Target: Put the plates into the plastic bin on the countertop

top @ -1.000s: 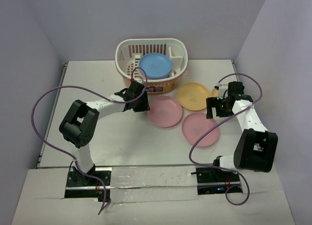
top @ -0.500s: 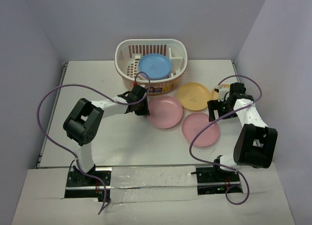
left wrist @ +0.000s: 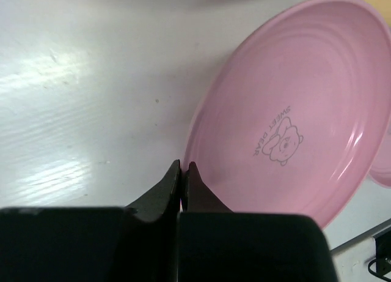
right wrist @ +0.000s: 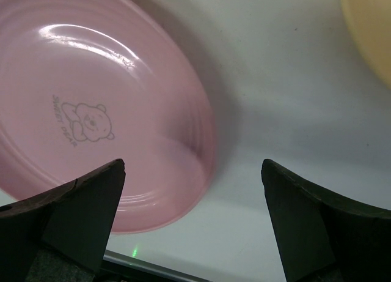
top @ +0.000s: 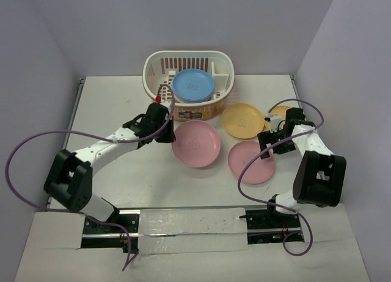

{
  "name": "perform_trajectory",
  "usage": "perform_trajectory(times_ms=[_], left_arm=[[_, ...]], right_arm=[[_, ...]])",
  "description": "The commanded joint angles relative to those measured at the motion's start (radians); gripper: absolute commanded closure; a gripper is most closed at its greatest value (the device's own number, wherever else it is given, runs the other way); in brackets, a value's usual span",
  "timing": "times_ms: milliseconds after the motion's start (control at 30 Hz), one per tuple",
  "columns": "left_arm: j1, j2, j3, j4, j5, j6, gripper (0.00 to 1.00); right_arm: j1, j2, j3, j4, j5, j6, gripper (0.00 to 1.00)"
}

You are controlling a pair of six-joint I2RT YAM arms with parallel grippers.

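The cream slotted plastic bin (top: pixel 160 65) stands at the back of the white countertop (top: pixel 122 104) with a blue plate (top: pixel 193 85) inside. My left gripper (top: pixel 169 133) is shut on the left rim of a pink plate (top: pixel 197 144); the left wrist view shows the jaws (left wrist: pixel 184 169) pinching that plate (left wrist: pixel 299 104). My right gripper (top: pixel 267 143) is open over the right rim of a second pink plate (top: pixel 250 163), its jaws (right wrist: pixel 192 178) straddling that plate's edge (right wrist: pixel 91 111). A yellow plate (top: pixel 242 120) lies behind it.
Another yellow-orange plate (top: pixel 281 110) lies partly hidden behind the right arm. Pale lilac walls close in the back and both sides. Purple cables loop off both arms. The second pink plate's edge (left wrist: pixel 383 166) shows in the left wrist view.
My left arm has swung back to the left, taking the pink plate left and a little nearer. My right gripper has shifted slightly toward the second pink plate.
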Motion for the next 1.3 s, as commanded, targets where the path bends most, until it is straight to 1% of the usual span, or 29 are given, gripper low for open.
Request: perform_trajectory(times_ms=[0, 100, 133, 233, 333, 367, 400, 433, 467, 500, 600, 700, 767, 800, 833, 867, 900, 933, 1000, 1100, 1267], left_arm=[[0.032, -0.122, 0.065, -0.066, 0.026, 0.143, 1.00], [0.103, -0.215, 0.041, -0.081, 0.136, 0.172, 1.00], [0.134, -0.238, 0.035, -0.084, 0.151, 0.181, 1.00], [0.214, -0.279, 0.050, -0.102, 0.235, 0.219, 1.00], [0.319, -0.305, 0.134, -0.137, 0.321, 0.258, 1.00], [0.340, -0.304, 0.156, -0.142, 0.320, 0.265, 1.00], [0.346, -0.304, 0.189, -0.146, 0.313, 0.270, 1.00], [0.357, -0.289, 0.248, -0.147, 0.287, 0.272, 1.00], [0.371, -0.268, 0.314, -0.145, 0.254, 0.273, 1.00], [0.384, -0.238, 0.370, -0.142, 0.226, 0.270, 1.00], [0.406, -0.131, 0.517, -0.104, 0.164, 0.226, 1.00], [0.412, 0.042, 0.662, -0.074, 0.095, 0.171, 1.00], [0.412, 0.148, 0.779, -0.073, 0.074, 0.141, 1.00], [0.412, 0.198, 0.869, -0.077, 0.070, 0.116, 1.00], [0.412, 0.256, 0.922, -0.088, 0.067, 0.103, 1.00], [0.412, 0.346, 0.987, -0.104, 0.070, 0.089, 1.00], [0.412, 0.415, 1.099, -0.115, 0.070, 0.069, 1.00], [0.412, 0.427, 1.118, -0.117, 0.070, 0.066, 1.00], [0.408, 0.581, 1.255, -0.139, 0.065, 0.031, 1.00], [0.389, 0.672, 1.316, -0.131, 0.057, 0.028, 1.00], [0.351, 0.730, 1.286, -0.066, 0.041, 0.025, 1.00]], right_arm=[[-0.008, 0.074, 0.019, 0.026, 0.009, -0.015, 0.05], [-0.008, 0.160, 0.064, 0.002, -0.032, -0.011, 0.21], [-0.008, 0.173, 0.075, -0.003, -0.039, -0.010, 0.24], [-0.008, 0.233, 0.101, -0.011, -0.049, -0.010, 0.41], [-0.008, 0.264, 0.127, -0.021, -0.060, -0.011, 0.66], [-0.008, 0.265, 0.130, -0.025, -0.063, -0.014, 0.74], [-0.006, 0.266, 0.131, -0.026, -0.064, -0.014, 0.76], [-0.007, 0.255, 0.129, -0.031, -0.069, -0.019, 0.84], [-0.008, 0.240, 0.125, -0.038, -0.075, -0.025, 0.94], [-0.009, 0.224, 0.120, -0.049, -0.084, -0.030, 1.00], [-0.009, 0.138, 0.106, -0.085, -0.120, -0.050, 1.00], [-0.009, 0.017, 0.113, -0.145, -0.167, -0.066, 1.00], [-0.009, -0.042, 0.129, -0.181, -0.197, -0.072, 1.00], [-0.009, -0.065, 0.148, -0.198, -0.224, -0.075, 1.00], [-0.009, -0.091, 0.179, -0.221, -0.240, -0.077, 1.00], [-0.009, -0.127, 0.202, -0.253, -0.258, -0.079, 1.00], [-0.008, -0.153, 0.236, -0.276, -0.288, -0.079, 1.00], [-0.008, -0.158, 0.262, -0.280, -0.308, -0.079, 1.00], [-0.005, -0.204, 0.341, -0.287, -0.350, -0.028, 1.00], [0.000, -0.216, 0.450, -0.257, -0.378, 0.068, 1.00], [0.025, -0.199, 0.595, -0.066, -0.329, 0.309, 1.00]])
